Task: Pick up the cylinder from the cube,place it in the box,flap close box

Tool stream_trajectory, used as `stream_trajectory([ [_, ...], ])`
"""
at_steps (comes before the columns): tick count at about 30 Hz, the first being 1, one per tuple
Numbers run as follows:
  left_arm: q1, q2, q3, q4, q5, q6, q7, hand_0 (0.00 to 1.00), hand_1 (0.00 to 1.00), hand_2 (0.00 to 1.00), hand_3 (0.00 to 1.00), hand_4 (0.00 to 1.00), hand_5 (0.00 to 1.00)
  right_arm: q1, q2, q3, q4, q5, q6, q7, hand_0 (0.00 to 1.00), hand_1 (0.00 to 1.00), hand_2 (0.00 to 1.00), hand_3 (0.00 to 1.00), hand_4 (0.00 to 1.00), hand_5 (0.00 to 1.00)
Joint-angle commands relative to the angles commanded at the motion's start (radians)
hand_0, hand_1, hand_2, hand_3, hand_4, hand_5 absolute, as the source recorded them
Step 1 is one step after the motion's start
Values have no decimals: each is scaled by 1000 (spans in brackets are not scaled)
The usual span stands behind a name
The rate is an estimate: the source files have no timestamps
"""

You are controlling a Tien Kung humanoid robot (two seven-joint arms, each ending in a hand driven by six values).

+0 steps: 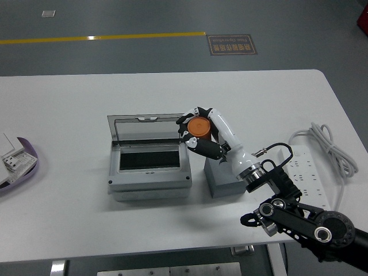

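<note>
A workshop or lab: grey floor (115,57) with yellow line (103,38).

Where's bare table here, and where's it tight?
Free: wide patch between the purple tray and box, plus the far strip behind it. Crowded: right side, with the robot hand holding the orange cylinder, cube and power strip.

- One table (86,224), white.
- One box (148,178), grey, its clear lid standing open.
- One cube (221,178), grey, just right of the box.
- One cylinder (199,127), orange.
- One robot hand (198,131) in view, the right, with its fingers curled round the cylinder.
- One power strip (305,172), white, with one cable (330,144) coiled beside it.
- One purple tray (26,164) at the left edge, holding white parts too cropped to count.
</note>
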Motion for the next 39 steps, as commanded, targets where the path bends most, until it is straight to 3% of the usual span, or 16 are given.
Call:
stream_trajectory([
  [1, 0, 0, -1, 0, 1, 0, 0, 513, 567, 564, 610, 723, 184, 6, 4, -2, 1, -12, 7, -12, 301, 309, 298, 260, 2, 2],
  [2, 0, 1, -2, 0, 2, 0, 1, 513, 566, 564, 610, 723, 183, 14, 9, -5, 2, -30, 17, -30, 170, 257, 282, 247, 2, 2],
  [14, 10, 12, -2, 1, -9, 0, 2, 513, 567, 564, 608, 723, 183, 173, 110, -144, -17, -409, 267, -476, 170, 279, 321, 284, 2, 2],
  [19, 5, 14, -2, -1, -4, 0, 1, 513, 567, 564, 608, 723, 183, 209, 136, -173, -33, -517, 339, -614, 170, 279, 321, 284, 2, 2],
  [20, 4, 13, -2, -1, -3, 0, 2, 513, 567, 564, 609, 723, 182, 214, 141, -177, -37, -535, 344, -637, 287, 406, 415, 420, 62, 2],
  [25, 2, 12, -5, -3, 3, -1, 4, 513, 567, 564, 609, 723, 182, 228, 155, -188, -50, -603, 341, -727, 287, 406, 415, 420, 62, 2],
  [26, 1, 12, -6, -3, 5, -1, 4, 513, 567, 563, 608, 723, 181, 230, 156, -190, -52, -610, 337, -736, 612, 588, 581, 622, 395, 34],
  [31, 0, 14, -9, -2, 10, 0, 6, 513, 567, 563, 608, 723, 181, 232, 161, -195, -57, -618, 316, -745, 612, 588, 581, 622, 395, 34],
  [32, 0, 15, -9, -3, 10, 0, 6, 512, 568, 563, 608, 723, 181, 231, 162, -196, -59, -617, 313, -744, 701, 651, 663, 663, 490, 321],
  [37, -2, 15, -9, -3, 12, -1, 6, 512, 568, 563, 608, 723, 181, 227, 165, -198, -70, -618, 300, -739, 701, 651, 663, 663, 490, 321],
  [39, -3, 15, -6, -4, 10, 0, 5, 511, 567, 563, 608, 724, 182, 227, 166, -199, -77, -619, 302, -738, 722, 658, 675, 667, 543, 353],
])
